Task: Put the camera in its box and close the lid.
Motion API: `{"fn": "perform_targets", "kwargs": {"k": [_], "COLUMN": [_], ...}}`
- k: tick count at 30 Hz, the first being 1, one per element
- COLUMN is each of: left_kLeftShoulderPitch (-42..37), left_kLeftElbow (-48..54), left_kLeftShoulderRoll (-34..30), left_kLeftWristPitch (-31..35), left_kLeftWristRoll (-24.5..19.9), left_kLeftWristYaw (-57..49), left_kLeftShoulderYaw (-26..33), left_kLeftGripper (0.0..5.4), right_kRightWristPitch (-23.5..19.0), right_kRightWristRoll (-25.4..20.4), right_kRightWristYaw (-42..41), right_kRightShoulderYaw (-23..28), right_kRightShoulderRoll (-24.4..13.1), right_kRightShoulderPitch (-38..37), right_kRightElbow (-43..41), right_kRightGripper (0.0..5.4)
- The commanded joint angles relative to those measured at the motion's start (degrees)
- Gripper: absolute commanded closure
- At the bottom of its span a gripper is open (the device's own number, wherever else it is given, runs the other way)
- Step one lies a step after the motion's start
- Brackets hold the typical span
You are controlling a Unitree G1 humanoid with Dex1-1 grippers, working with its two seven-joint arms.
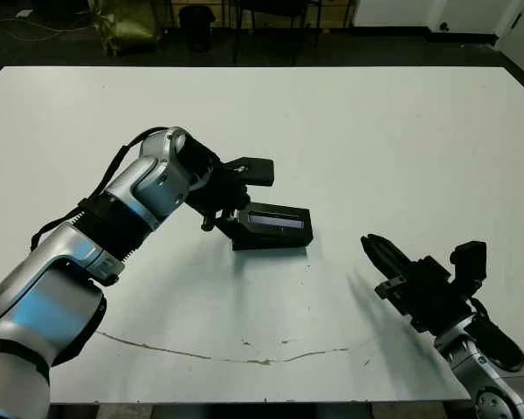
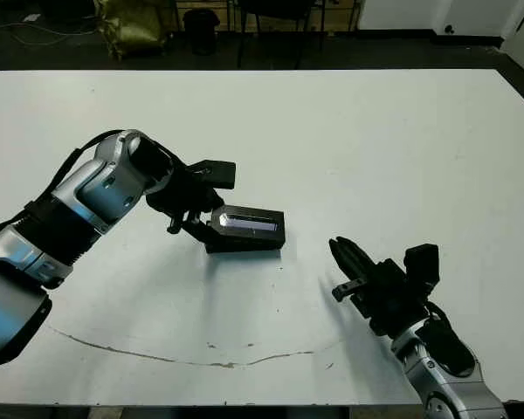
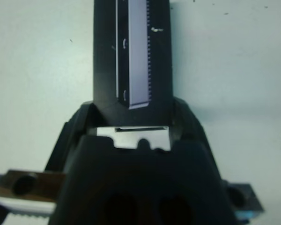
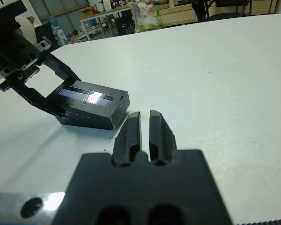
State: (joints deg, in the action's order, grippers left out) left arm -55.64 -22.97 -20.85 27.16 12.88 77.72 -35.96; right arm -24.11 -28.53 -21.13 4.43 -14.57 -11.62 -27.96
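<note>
The box lies near the table's middle with the lid flat on top, its pale stripe facing up. The camera is hidden from every view. My left gripper is closed on the box's left end. One finger stands beyond the box and against it; the other touches the near left corner. In the left wrist view the lid runs out from between the two fingers. My right gripper hovers at the front right, shut on nothing, clear of the box.
A thin brown mark runs across the white table near its front edge. Beyond the far edge, on a dark floor, stand chair legs and a yellow-green bag.
</note>
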Motion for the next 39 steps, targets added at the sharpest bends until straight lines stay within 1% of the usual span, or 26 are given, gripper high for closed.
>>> {"fn": "perform_targets", "kwargs": {"k": [1, 3, 7, 12, 14, 18, 23, 27, 30, 36, 39], "left_kLeftShoulderPitch": [1.0, 1.0, 0.9, 1.1, 1.0, 0.7, 0.8, 1.1, 1.2, 2.3, 2.7], "left_kLeftElbow": [-0.9, -0.8, -0.7, -0.5, -0.8, -1.5, -2.3, -2.3, -2.4, -2.7, -3.5], "left_kLeftShoulderRoll": [-1.3, -1.6, -1.8, -2.7, -2.8, -2.9, -3.2, -3.6, -3.6, -3.5, -3.1], "left_kLeftWristPitch": [0.1, -0.2, 1.8, -1.1, -1.4, -1.7, -2.5, -3.4, -1.7, -0.5, 0.7], "left_kLeftWristRoll": [1.1, 1.5, 1.9, 2.2, 2.3, 2.1, 2.2, 2.6, 2.4, 2.2, 1.6], "left_kLeftWristYaw": [0.7, 0.9, 1.2, 1.3, 1.4, 2.2, 2.3, 2.1, 2.3, 1.9, 2.1], "left_kLeftShoulderYaw": [-1.2, -1.4, -1.8, -2.4, -2.5, -2.8, -3.0, -3.1, -3.0, -3.0, -2.7], "left_kLeftGripper": [3.14, 3.14, 3.14, 3.14, 3.14, 3.14, 3.14, 3.14, 3.14, 3.14, 3.14], "right_kRightWristPitch": [-0.6, 0.4, -0.2, -0.5, 0.0, -0.9, -0.1, -0.4, -0.9, -0.8, -0.2], "right_kRightWristRoll": [-0.4, 0.6, 1.9, 0.6, 1.0, 0.5, -0.2, 1.3, 1.9, 0.0, 0.2], "right_kRightWristYaw": [0.1, 0.2, 0.7, 0.6, 0.7, 1.1, 0.2, 1.3, 1.6, 1.0, 0.8], "right_kRightShoulderYaw": [0.3, 0.0, -0.3, 0.0, -0.2, -0.1, 0.0, -0.4, -0.4, 0.3, 0.1], "right_kRightShoulderRoll": [0.0, -0.2, -0.7, 0.1, 0.1, 0.1, 0.0, -0.4, -0.9, -0.3, -0.6], "right_kRightShoulderPitch": [-0.3, -0.2, -0.4, -0.3, -0.4, -0.3, -0.2, -0.4, -0.3, -0.5, -0.5], "right_kRightElbow": [0.4, 0.8, -0.1, -0.2, -0.2, -0.4, 0.1, -0.4, -0.7, -0.4, -0.2], "right_kRightGripper": [5.40, 5.40, 5.40, 5.40, 5.40, 5.40, 5.40, 5.40, 5.40, 5.40, 5.40]}}
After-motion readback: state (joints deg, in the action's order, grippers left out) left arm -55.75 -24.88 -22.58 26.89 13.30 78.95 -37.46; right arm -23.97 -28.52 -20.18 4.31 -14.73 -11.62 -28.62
